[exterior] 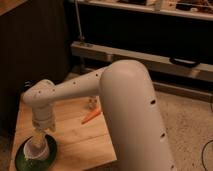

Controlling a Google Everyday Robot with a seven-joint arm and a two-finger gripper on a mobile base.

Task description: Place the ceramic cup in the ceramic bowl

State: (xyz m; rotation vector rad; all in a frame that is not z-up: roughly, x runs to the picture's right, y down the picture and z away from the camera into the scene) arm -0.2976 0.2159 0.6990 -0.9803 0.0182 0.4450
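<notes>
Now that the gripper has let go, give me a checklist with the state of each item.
1. Ceramic cup over the ceramic bowl: ok, it sits inside the green rim.
2. Gripper directly above the cup: ok.
3. Cup resting on the bowl's bottom: cannot tell.
4. Bowl fully on the wooden table: cannot tell, it sits at the near left corner and the picture's edge cuts it.
5. Carrot away from the bowl: ok, it lies mid-table.

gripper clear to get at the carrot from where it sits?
Probably yes. The gripper is over the ceramic bowl with the ceramic cup at its tip; the carrot lies apart on bare wooden table, nothing between, and the gripper is empty.
</notes>
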